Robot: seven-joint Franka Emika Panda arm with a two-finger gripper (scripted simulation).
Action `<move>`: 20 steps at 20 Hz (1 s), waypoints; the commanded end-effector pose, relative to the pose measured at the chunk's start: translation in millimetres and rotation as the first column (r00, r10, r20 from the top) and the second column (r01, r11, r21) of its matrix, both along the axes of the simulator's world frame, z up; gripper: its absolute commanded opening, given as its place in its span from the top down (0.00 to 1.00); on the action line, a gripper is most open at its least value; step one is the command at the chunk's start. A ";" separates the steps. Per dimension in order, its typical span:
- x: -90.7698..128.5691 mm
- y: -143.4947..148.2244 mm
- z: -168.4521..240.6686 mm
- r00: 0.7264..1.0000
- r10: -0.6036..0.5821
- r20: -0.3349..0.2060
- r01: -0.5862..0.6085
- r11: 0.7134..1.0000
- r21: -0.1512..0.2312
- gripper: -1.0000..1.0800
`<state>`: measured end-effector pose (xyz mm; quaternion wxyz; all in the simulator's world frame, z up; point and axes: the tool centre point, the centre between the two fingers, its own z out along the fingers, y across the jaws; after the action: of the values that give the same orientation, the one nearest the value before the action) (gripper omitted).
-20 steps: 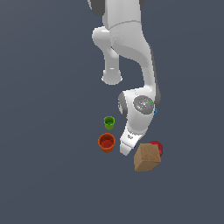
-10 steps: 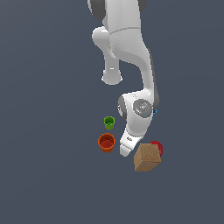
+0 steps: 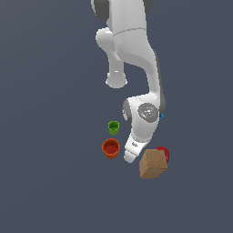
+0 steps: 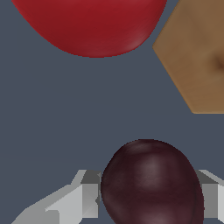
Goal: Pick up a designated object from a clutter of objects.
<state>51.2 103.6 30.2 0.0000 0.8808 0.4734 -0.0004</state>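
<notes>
In the wrist view the dark maroon ball [image 4: 151, 183] sits between my gripper's [image 4: 148, 199] two grey fingers [image 4: 85, 197], which touch it on both sides. The brighter red ball [image 4: 92, 24] and the tan wooden cube [image 4: 197, 57] lie just beyond it. In the exterior view my gripper [image 3: 130, 156] is down at the floor between the orange cup [image 3: 110, 148] and the cube [image 3: 152, 164]. The maroon ball is hidden there behind the hand. The red ball [image 3: 164, 153] peeks out behind the cube.
A green cup [image 3: 113, 127] stands beyond the orange cup. A sliver of the blue cup [image 3: 161, 115] shows behind the arm's wrist. The arm's base [image 3: 116, 79] stands further back on the dark grey floor.
</notes>
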 end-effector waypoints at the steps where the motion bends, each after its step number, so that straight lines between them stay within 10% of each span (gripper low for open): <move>1: 1.1 -2.5 4.1 1.000 0.000 0.001 0.000 1.000 0.000 1.00; 20: 27.9 -91.6 150.1 1.000 0.001 0.001 -0.001 1.000 0.002 1.00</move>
<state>76.4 21.7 163.6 -0.0005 0.8807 0.4737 0.0001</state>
